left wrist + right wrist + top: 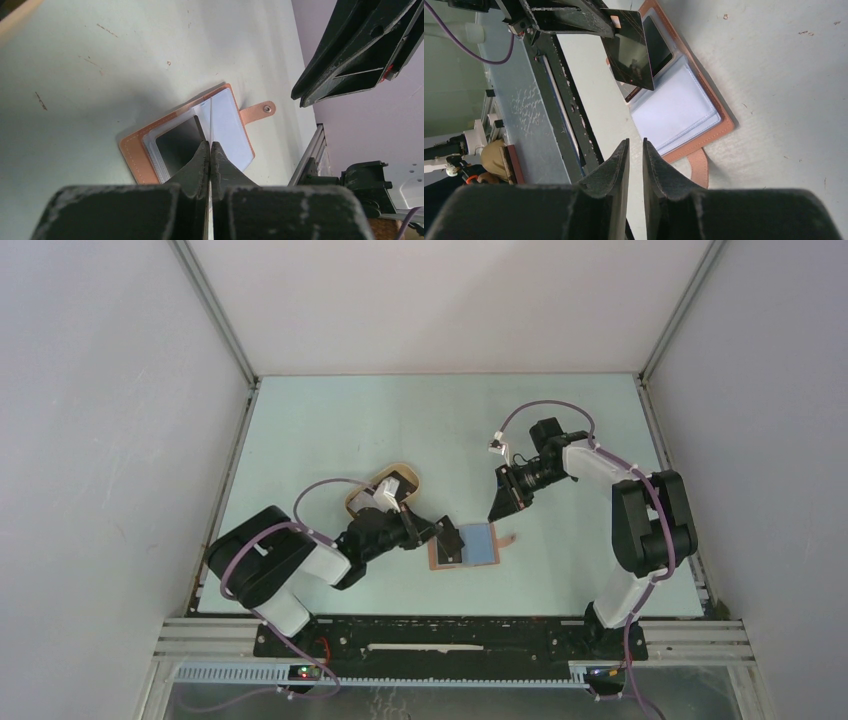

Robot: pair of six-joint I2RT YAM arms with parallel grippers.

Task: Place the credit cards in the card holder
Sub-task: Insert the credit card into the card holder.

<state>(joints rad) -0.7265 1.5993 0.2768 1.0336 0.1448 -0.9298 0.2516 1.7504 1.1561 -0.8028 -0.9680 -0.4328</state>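
Note:
The card holder (482, 543) lies open on the table, brown leather outside, light blue pockets (674, 107) up, snap tab (260, 109) pointing right. A dark credit card (176, 146) sits in its left pocket. My left gripper (210, 145) is shut on a black credit card (631, 55), held on edge just above the holder's middle fold; in the left wrist view it shows only as a thin pale line (212, 117). My right gripper (635, 142) hovers above the holder's right side, its jaws a narrow gap apart with nothing between them.
A tan oval tray (352, 502) stands behind the left arm, with something pale in it (396, 483). The black base rail (450, 635) runs along the near edge. Grey walls close in the table on both sides and at the back.

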